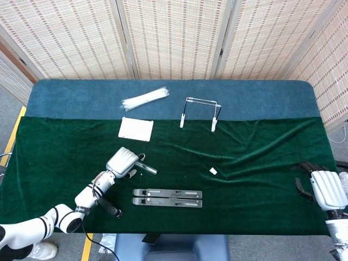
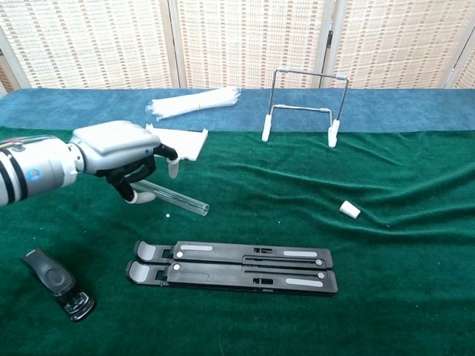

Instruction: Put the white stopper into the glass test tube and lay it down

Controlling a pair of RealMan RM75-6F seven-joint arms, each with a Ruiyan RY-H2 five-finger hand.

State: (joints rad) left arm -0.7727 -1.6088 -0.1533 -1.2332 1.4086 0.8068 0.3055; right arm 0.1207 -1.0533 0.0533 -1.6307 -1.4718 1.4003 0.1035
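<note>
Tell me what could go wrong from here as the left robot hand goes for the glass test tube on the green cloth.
1. The clear glass test tube lies flat on the soft green velvet cloth; the left robot hand, fingers curled over one end, may roll it away rather than grip it.
2. The small white stopper sits far off among cloth wrinkles, and the right robot hand is at the table edge; the stopper could be nudged into a fold.
</note>
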